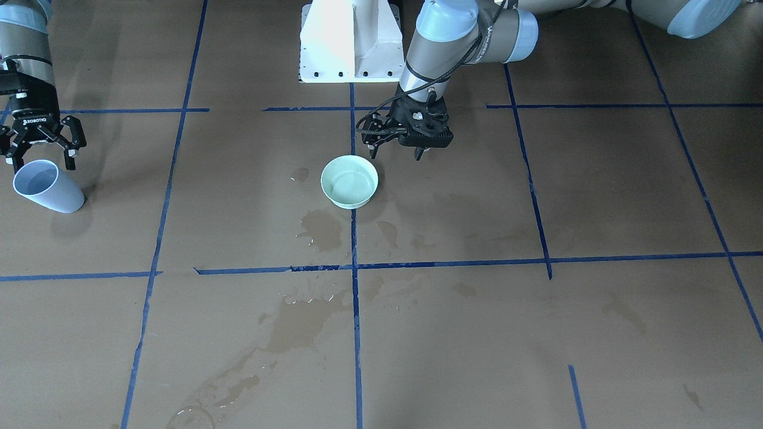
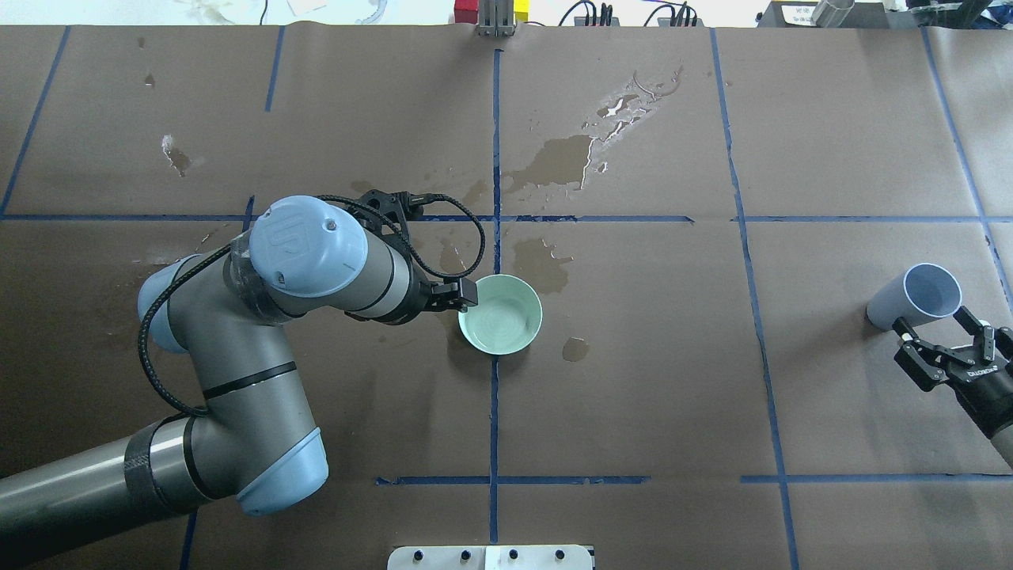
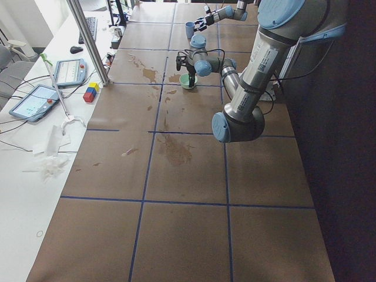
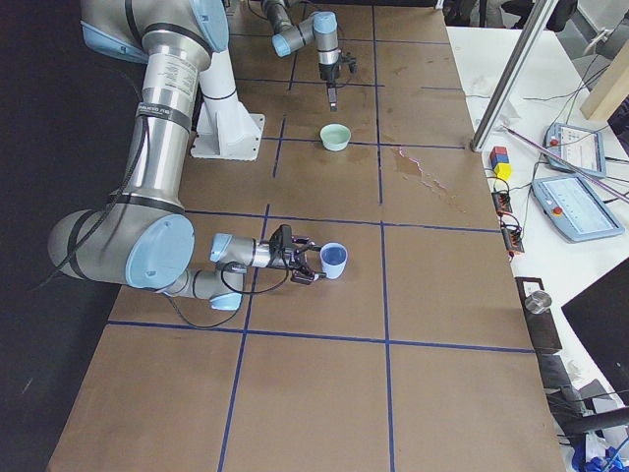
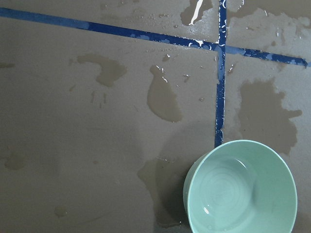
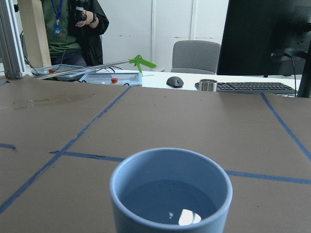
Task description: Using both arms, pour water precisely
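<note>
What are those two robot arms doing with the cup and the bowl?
They are getting ready to pour water. The right gripper is open, right next to a blue cup that stands on the table with water in it. The left gripper is open beside a green bowl in the middle. Neither holds anything yet. There are wet patches on the brown paper near the bowl.

Water (image 6: 167, 201): small clear quantity, glossy, tinted blue, lying low in an upright pale blue cup (image 1: 47, 187) at the robot's right end of the worktop (image 1: 596, 179). Left arm (image 2: 316, 261): silver-grey, blue-capped; left pincer (image 1: 396, 150) points down, fingers apart, just beside a mint bowl (image 1: 349, 181). Right arm (image 1: 24, 53): alike; right pincer (image 1: 39, 159) held level, fingers spread, just beside the cup.
</note>
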Controlling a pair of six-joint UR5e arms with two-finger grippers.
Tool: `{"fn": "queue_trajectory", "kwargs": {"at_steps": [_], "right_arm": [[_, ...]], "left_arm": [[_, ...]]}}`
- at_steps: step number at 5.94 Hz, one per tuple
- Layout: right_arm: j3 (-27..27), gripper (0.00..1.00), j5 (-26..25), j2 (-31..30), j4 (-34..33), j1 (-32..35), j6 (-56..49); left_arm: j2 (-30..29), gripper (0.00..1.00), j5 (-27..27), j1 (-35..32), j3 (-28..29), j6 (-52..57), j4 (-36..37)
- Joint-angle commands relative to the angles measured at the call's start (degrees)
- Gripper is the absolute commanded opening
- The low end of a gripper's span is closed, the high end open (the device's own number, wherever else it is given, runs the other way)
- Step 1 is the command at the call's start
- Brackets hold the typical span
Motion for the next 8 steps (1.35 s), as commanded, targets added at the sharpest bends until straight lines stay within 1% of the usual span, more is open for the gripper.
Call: {"fn": "queue_trajectory", "kwargs": {"at_steps": [1,5,6,8], "right_arm": [[-1.36,0.99,-0.89,1.21,0.02,-0.13,-0.47],[-3.47,0.99,-0.54,2.19,0.46,-0.04,-1.18],[-4.69,0.99,-0.19,2.27,2.55,-0.04,-1.7],[-4.97,0.98,-0.19,3.94,3.1,-0.13,-3.81]], "left_arm": [[0.05,1.0,0.02,-0.05,-0.01,0.0,0.0],[0.05,1.0,0.02,-0.05,-0.01,0.0,0.0],[0.05,1.0,0.72,-0.05,-0.1,0.0,0.0],[-0.04,1.0,0.81,0.13,-0.1,0.0,0.0]]}}
